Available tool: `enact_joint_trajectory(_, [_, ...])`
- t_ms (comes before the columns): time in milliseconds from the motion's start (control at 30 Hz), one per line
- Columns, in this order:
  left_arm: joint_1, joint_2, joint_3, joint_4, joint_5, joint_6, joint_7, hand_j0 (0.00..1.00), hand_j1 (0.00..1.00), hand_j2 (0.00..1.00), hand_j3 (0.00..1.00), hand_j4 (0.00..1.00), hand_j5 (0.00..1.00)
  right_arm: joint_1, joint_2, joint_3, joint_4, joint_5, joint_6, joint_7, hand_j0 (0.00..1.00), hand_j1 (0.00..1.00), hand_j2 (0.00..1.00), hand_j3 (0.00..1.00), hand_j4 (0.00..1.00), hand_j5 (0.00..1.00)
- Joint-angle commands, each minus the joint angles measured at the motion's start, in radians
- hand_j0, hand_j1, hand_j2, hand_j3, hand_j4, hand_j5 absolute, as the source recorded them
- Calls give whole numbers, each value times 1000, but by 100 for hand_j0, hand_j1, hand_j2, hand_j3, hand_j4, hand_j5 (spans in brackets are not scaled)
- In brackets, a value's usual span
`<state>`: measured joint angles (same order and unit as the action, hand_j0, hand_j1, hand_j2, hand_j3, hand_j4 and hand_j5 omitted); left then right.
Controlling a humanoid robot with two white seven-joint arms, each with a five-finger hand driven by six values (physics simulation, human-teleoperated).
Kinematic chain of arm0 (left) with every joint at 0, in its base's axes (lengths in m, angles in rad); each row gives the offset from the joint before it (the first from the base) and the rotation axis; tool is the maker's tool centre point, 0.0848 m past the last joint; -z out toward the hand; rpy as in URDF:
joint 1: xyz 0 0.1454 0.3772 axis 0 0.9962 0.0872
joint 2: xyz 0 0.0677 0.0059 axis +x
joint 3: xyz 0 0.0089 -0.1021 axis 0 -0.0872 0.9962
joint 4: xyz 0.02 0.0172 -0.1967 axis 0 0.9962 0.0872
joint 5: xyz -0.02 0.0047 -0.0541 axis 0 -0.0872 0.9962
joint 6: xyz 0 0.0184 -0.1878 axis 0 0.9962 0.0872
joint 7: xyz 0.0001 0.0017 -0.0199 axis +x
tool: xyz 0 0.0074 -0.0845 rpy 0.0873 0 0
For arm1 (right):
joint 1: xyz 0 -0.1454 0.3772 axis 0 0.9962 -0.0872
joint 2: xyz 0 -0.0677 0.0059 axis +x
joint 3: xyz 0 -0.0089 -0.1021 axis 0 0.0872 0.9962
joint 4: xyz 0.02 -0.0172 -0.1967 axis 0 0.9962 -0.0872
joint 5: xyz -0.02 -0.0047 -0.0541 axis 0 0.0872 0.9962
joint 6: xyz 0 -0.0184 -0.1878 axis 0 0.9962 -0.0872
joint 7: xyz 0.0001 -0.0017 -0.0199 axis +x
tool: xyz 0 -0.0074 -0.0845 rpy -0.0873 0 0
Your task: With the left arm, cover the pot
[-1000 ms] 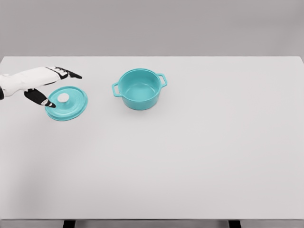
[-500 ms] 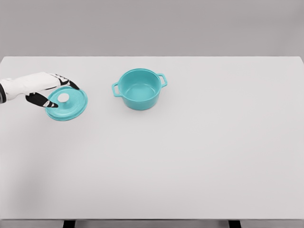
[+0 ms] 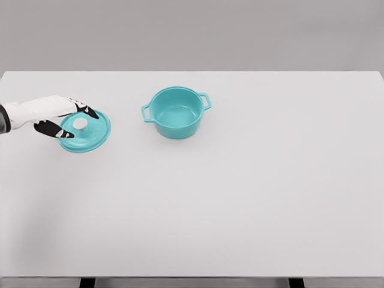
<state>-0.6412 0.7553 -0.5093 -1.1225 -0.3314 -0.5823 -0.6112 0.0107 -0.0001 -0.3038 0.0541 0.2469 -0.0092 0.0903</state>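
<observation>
Closing in on the knob (image 3: 80,123) | left hand (image 3: 55,114) straddles it, fingers apart, nothing gripped yet | lid (image 3: 85,130) flat on table (image 3: 240,198), well left of pot (image 3: 177,112) | best bet: pinch knob dead-centre, lift level

pot (image 3: 176,112) and lid (image 3: 86,131): smooth teal, enamel-like, soft sheen. lid knob (image 3: 79,123): white, matt. table (image 3: 240,198): flat white, matt, no texture. left hand (image 3: 57,114): smooth white shell, plastic look, black fingertips.
</observation>
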Motion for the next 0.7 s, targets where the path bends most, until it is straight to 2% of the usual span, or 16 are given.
enact_joint_trajectory(0, [-2, -5, 0, 10, 0, 2, 0, 77, 77, 77, 77, 77, 77, 2, 0, 0, 1, 0, 0, 0, 100, 100, 100, 100, 100, 100])
enact_joint_trajectory(667, [-32, -54, 0, 93, -29, 2, 0, 73, 73, 73, 73, 73, 73, 2, 0, 0, 0, 0, 0, 0, 100, 100, 100, 100, 100, 100])
